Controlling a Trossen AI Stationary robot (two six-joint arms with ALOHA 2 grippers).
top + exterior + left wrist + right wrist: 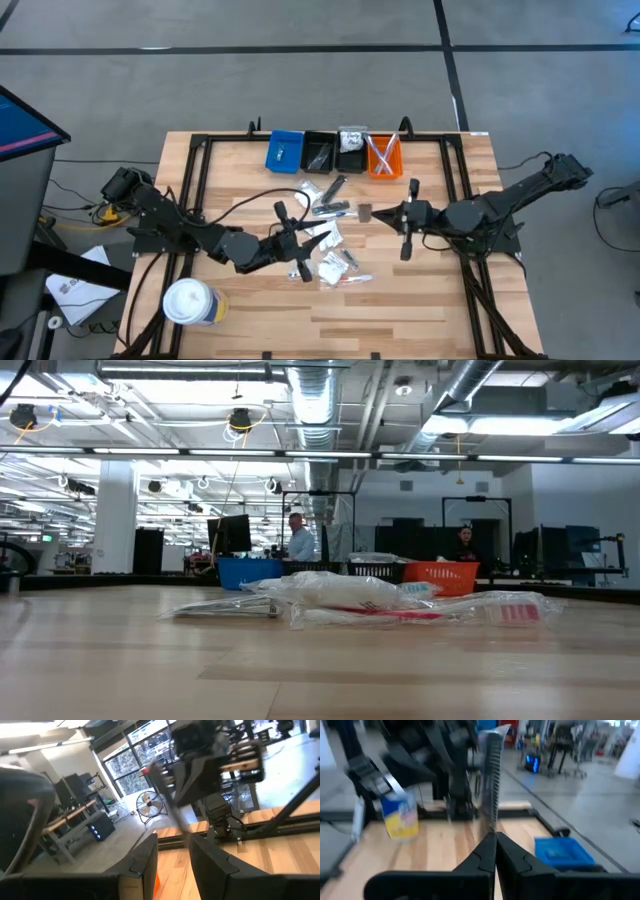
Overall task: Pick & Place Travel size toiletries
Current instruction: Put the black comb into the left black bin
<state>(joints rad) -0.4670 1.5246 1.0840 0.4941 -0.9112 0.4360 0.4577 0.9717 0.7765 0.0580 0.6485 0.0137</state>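
The travel size toiletries (330, 240) lie in a loose pile of clear sachets, sticks and combs at mid-table; the low view shows the same heap (340, 600). My right gripper (385, 213) reaches in from the table's right, level with the pile's far end. It is shut (495, 837) on a thin grey-brown comb (492, 780). My left gripper (305, 237) comes in from the left over the pile's left side. Its fingers (145, 865) stand apart and nothing shows between them. My right gripper pinches the grey-brown comb by one end (493, 826) between its two fingers. The fingers run roughly level and point toward the table's left. The comb sticks out beyond the fingertips (365, 211) and is lifted clear of the table.
A row of small bins stands at the far edge: blue (285, 150), two black (319, 152) and orange (384, 157). A large white tub with a yellow label (190, 302) stands near the left front corner. Bare wood lies along the near edge. People show in the room beyond (298, 538).
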